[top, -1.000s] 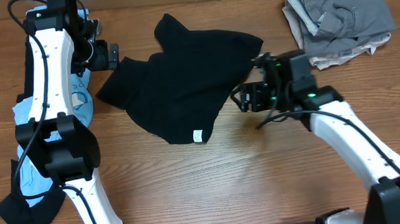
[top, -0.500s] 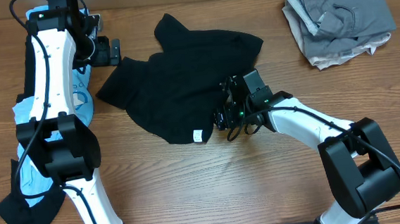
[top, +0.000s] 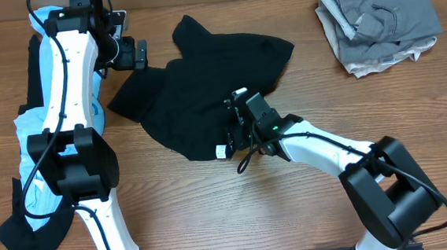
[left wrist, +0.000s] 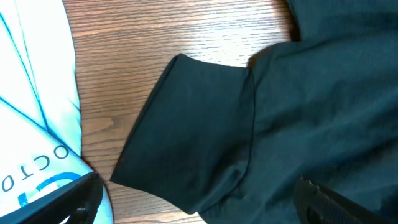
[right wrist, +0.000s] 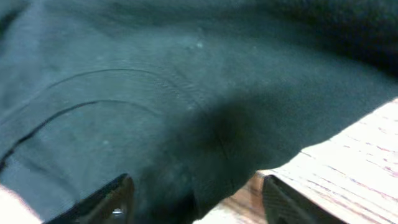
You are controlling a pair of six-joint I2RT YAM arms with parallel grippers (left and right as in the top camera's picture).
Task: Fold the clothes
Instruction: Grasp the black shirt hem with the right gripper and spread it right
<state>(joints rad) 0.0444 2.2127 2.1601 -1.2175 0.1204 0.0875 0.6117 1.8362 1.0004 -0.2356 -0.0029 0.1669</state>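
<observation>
Wood-grain tabletop [top: 214, 212]; black T-shirt [top: 205, 87], white tag [top: 220, 150] unreadable; pale blue cloth [left wrist: 31, 93] lettered "OCT"; left hand spread wide, right hand partly open and closing.

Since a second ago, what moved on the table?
The right fingers slid left along the black shirt to its bottom edge by the white tag. The left fingers nudged right, toward the sleeve. Nothing grabbed. The shirt and grey clothes stayed put.

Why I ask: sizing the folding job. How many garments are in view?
4: black shirt at centre, grey pile at far right, light blue shirt under the left arm, dark garment beneath it. The pile may hide more.
</observation>
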